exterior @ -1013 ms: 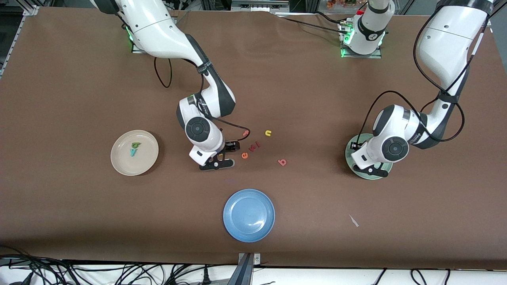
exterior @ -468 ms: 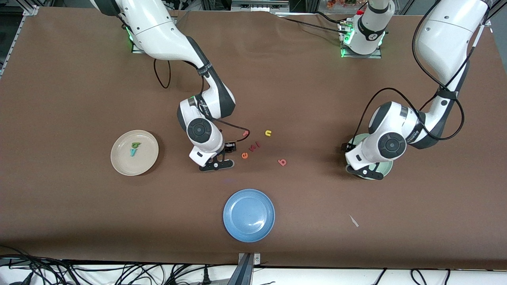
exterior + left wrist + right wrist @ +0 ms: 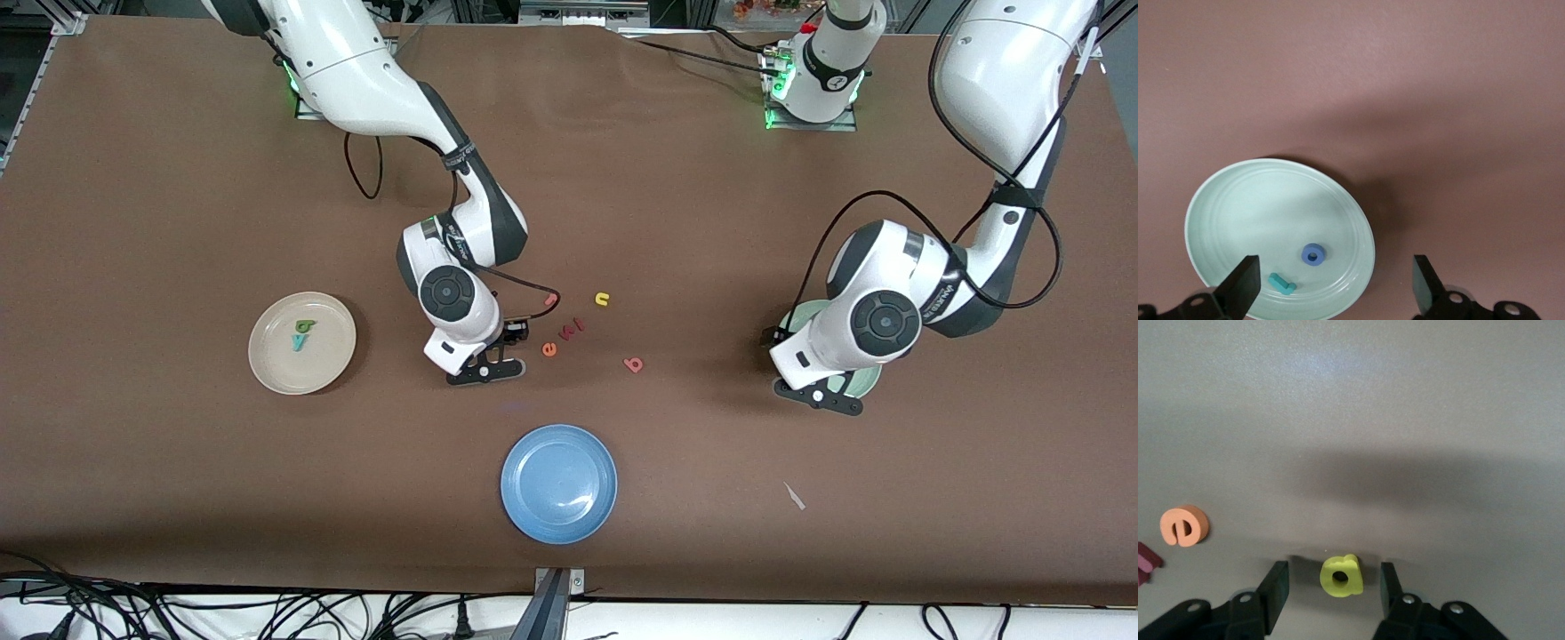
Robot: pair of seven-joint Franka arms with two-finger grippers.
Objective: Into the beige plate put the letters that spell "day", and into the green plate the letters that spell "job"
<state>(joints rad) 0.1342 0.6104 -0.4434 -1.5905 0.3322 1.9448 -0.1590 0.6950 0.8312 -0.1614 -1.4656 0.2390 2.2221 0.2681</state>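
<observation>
Two letters, the green d [image 3: 306, 326] and the teal y [image 3: 298, 341], already lie in the beige plate [image 3: 267, 364] toward the right arm's end of the table, and two more, the blue o [image 3: 1313, 254] and the teal j [image 3: 1282, 285], lie in the green plate [image 3: 1238, 193] toward the left arm's end. That leaves the yellow a [image 3: 1342, 576] and the pink b [image 3: 633, 364] to move. The right gripper [image 3: 1331, 583] is low over the table beside the loose cluster of letters, its fingers standing narrowly on either side of the a with a small gap on each side, so the grasp looks not yet made; the orange e [image 3: 1183, 525] lies just beside it. The step in hand is picking up the a. Next the fingers need to pinch the small letter squarely without nudging it or catching the e, then lift and carry it to the beige plate. The left gripper [image 3: 1335, 287] hangs over the rim of the green plate, jaws spread wide and empty. It then has only the b to fetch, which lies on the bare table nearer the front camera than the yellow u [image 3: 603, 299], well apart from the blue plate [image 3: 524, 516].
</observation>
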